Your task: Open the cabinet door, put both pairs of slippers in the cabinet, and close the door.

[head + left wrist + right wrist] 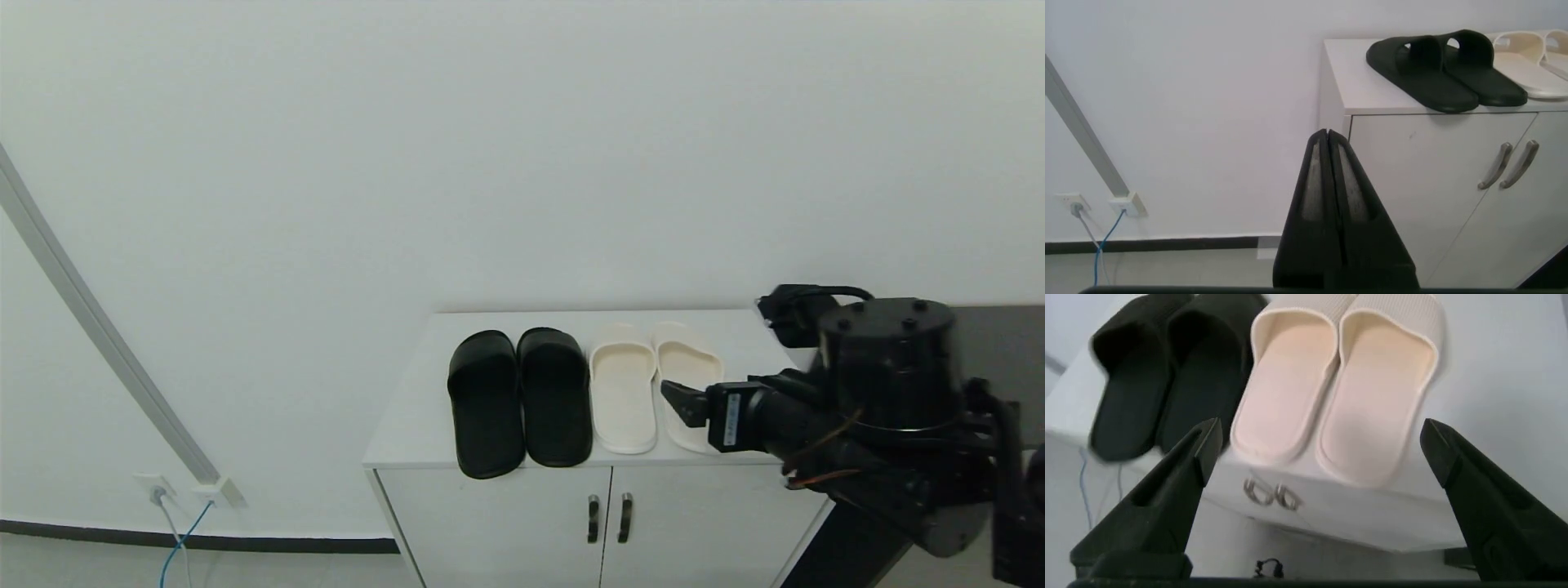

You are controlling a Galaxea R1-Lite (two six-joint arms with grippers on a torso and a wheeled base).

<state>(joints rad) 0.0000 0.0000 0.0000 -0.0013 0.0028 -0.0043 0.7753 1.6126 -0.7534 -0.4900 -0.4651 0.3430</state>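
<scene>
Right gripper (pixel 1321 433) is hovering, jaws spread, at the white slippers (pixel 1290 384) atop the closed cabinet (pixel 490 523), presumably framing a grasp.

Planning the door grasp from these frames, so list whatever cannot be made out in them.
- Inside of the cabinet: head view, behind its shut doors.
- Near end of the right-hand white slipper: head view, covered by the right end effector.
- Cabinet's lower part: head view, cut off by the bottom edge.
- White pair: left wrist view, cut off by the picture's edge.
</scene>
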